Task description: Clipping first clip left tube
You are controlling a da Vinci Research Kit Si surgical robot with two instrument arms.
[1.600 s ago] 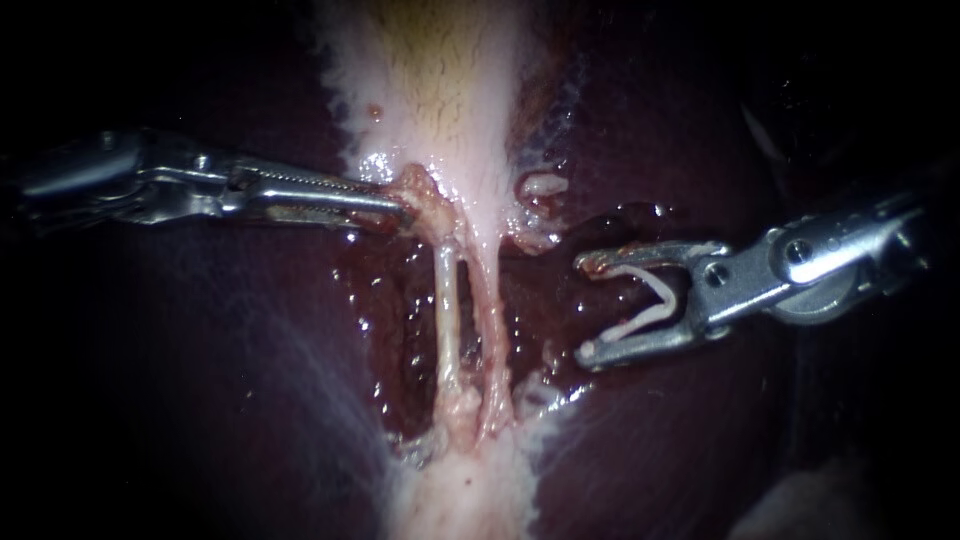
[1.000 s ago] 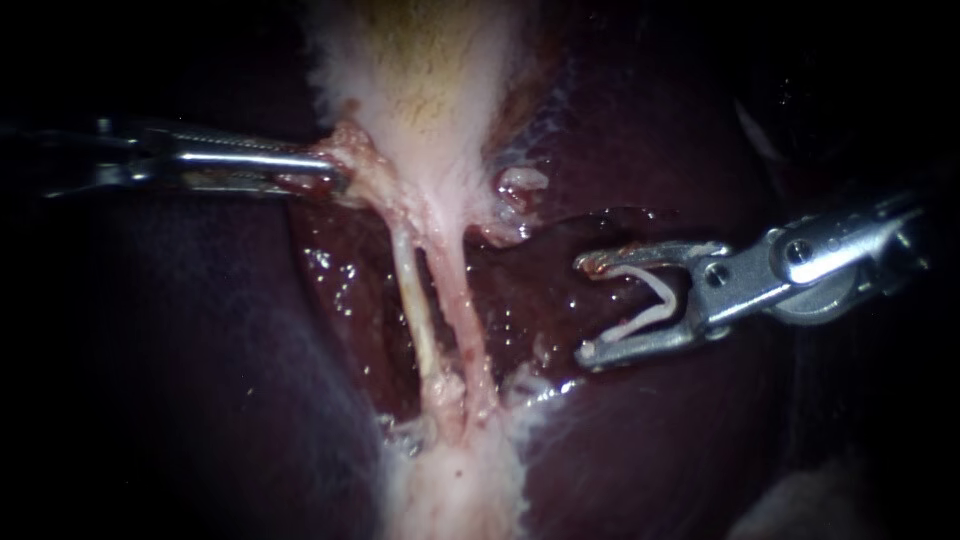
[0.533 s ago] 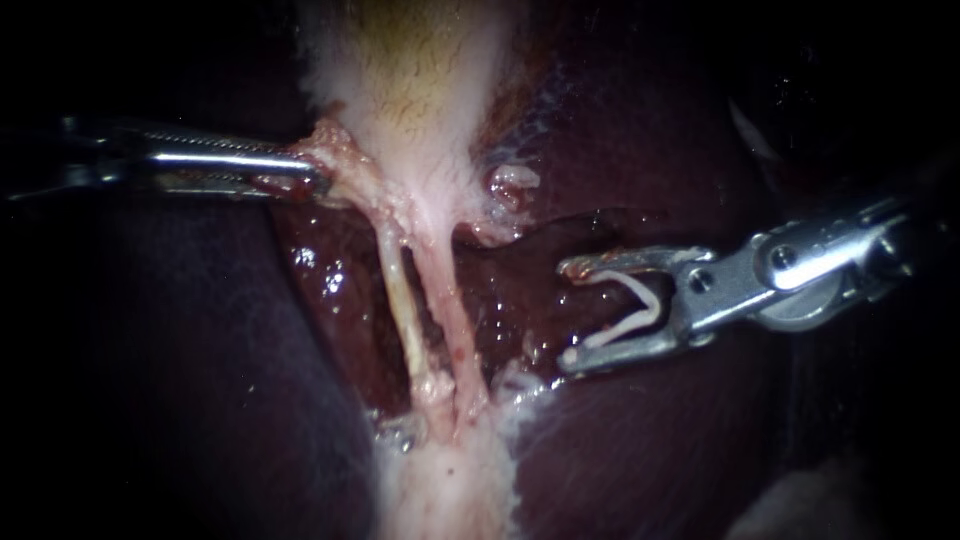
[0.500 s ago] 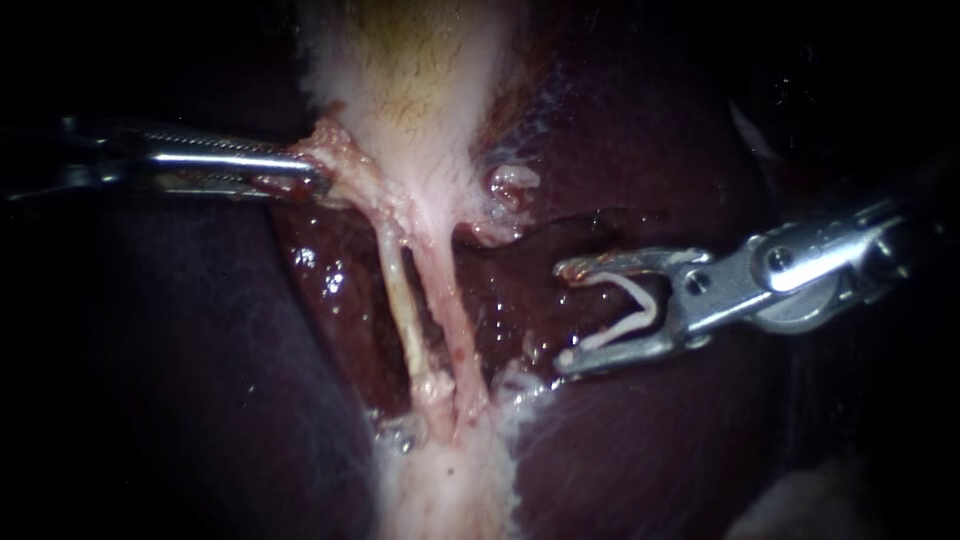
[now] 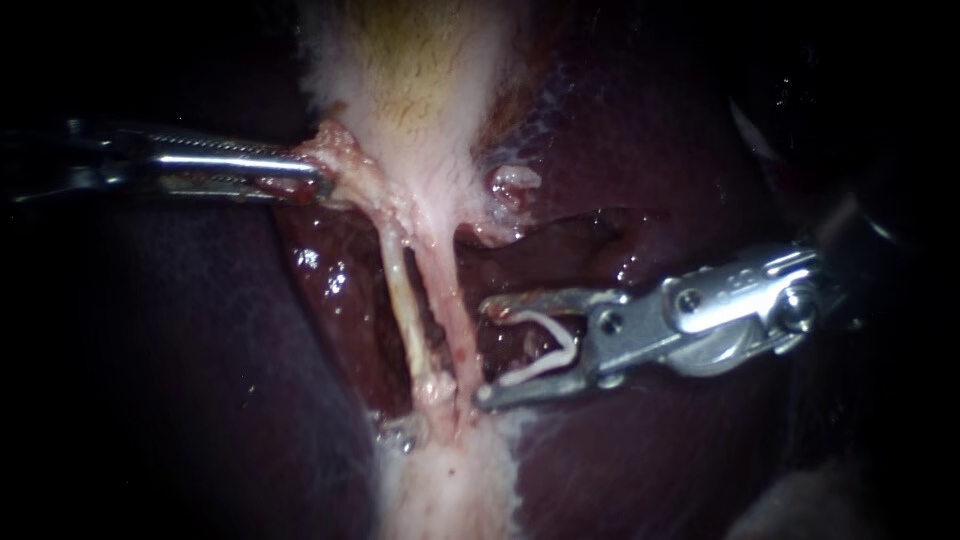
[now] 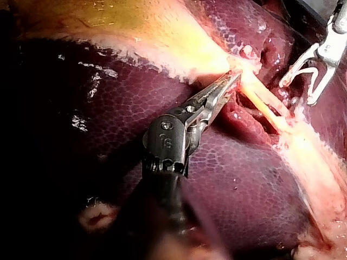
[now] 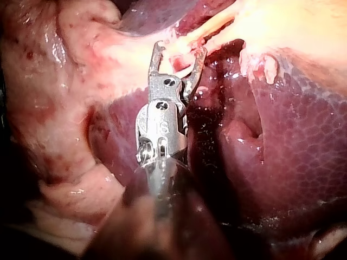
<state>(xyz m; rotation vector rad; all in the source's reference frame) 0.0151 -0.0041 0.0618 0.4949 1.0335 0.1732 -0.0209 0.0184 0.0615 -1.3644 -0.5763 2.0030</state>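
Observation:
Two tubes run down from the pale gallbladder (image 5: 420,80): the whitish left tube (image 5: 403,310) and the pinker right tube (image 5: 452,315). My left instrument (image 5: 305,180) comes in from the left, its jaws shut on the tissue at the gallbladder's neck and holding it taut to the left. My right instrument (image 5: 482,354) stands just right of the right tube, its jaws wide apart and seating an open white clip (image 5: 545,350). Neither tube lies between those jaws. The right wrist view shows the right instrument (image 7: 180,51) just short of a tube (image 7: 209,28).
Dark wet liver (image 5: 200,380) surrounds the raw bed behind the tubes. A pale fatty band (image 5: 450,490) continues below where the tubes join. A small pale nub (image 5: 515,182) sits right of the gallbladder neck. In the left wrist view the right instrument (image 6: 297,93) is beyond the tubes.
My right instrument has moved left and slightly down with its clip, up to the right tube. The left instrument first pulled the neck tissue left, then held still.

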